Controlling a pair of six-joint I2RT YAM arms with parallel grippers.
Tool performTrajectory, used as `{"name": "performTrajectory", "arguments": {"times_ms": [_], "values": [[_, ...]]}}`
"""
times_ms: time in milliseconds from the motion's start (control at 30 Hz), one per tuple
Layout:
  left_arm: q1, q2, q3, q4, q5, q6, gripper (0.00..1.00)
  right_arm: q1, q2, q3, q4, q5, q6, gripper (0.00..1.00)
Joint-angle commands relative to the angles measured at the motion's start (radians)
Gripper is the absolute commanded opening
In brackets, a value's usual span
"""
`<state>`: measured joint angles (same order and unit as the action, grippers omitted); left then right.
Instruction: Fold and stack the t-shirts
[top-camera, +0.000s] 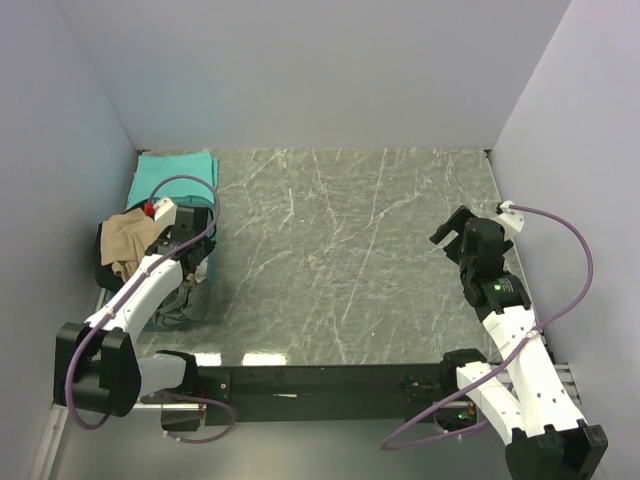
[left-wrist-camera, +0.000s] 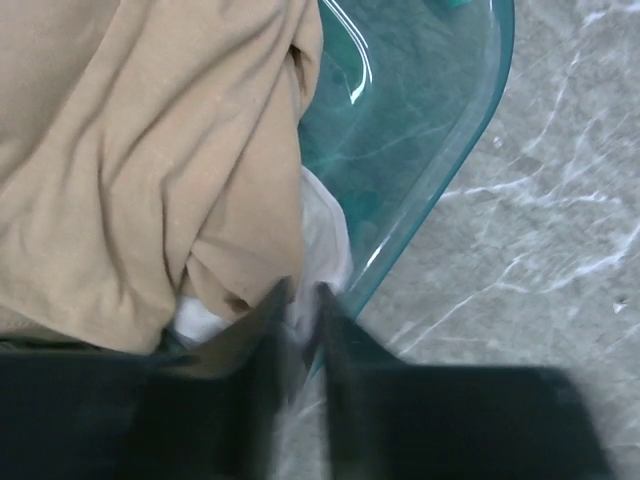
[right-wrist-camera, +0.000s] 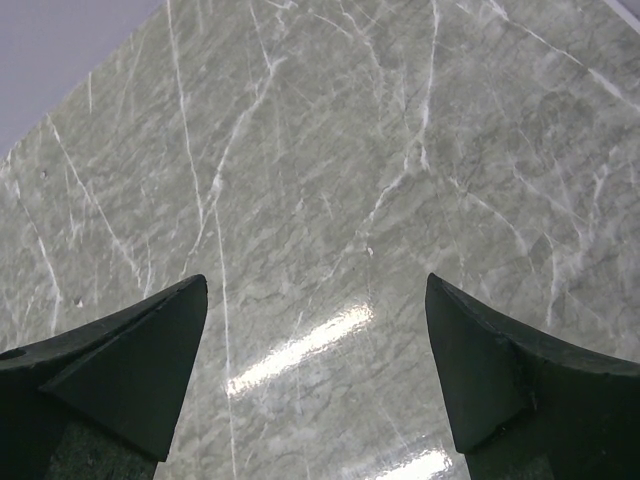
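Reaching w/ the left gripper (left-wrist-camera: 300, 292) into the clear bin (left-wrist-camera: 430, 130) at the left edge of the top view, I had its fingers drawn nearly together at the bottom centre of the left wrist frame. They looked clenched on a fold of the white tee (left-wrist-camera: 322, 235): pale cloth showed in the thin gap btw them, tho that part was blurred, so probable, not certain. The tan tee (left-wrist-camera: 130, 160) filled the upper left of that view, heaped over the white one, which is why only a small strip of white was exposed & why the grip sat right by the bin wall. The teal tee (top-camera: 175, 178) lay folded flat in the upper left corner of the top view, on the table (top-camera: 350, 250) just beyond the bin. My guess: it was the stack's base, 1 of at least 4 done. The right gripper (right-wrist-camera: 315, 285) hung released, jaws wide, over bare marble at mid-right of the top view, holding nothing. I judged it was parked there to leave the centre as folding space & to be ready for a 2nd corner. Risk as I saw it: pulling the white would drag the tan along, since the tan sat on top
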<state>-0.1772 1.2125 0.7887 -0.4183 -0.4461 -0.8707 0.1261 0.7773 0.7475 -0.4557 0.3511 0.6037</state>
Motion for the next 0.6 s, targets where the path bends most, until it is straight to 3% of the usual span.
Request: {"name": "performTrajectory", "arguments": {"times_ms": [0,33,67,333,567], "values": [[0.008,-0.01,0.004,0.018,-0.017,0.007,0.15,-0.003,0.002,0.006,0.028,0.023,-0.013,0.95],[0.011,-0.011,0.003,0.015,-0.02,0.006,0.03,-0.003,0.002,0.006,0.029,0.022,-0.013,0.95],[0.012,-0.017,0.006,0.006,-0.038,-0.005,0.01,-0.002,0.0,0.001,0.032,0.022,-0.012,0.95],[0.019,-0.148,0.102,-0.045,-0.115,-0.03,0.01,-0.003,-0.004,0.003,0.04,0.005,-0.019,0.94],[0.021,-0.277,0.312,-0.051,-0.242,0.021,0.01,-0.003,-0.003,-0.005,0.046,-0.021,-0.013,0.93]]}}
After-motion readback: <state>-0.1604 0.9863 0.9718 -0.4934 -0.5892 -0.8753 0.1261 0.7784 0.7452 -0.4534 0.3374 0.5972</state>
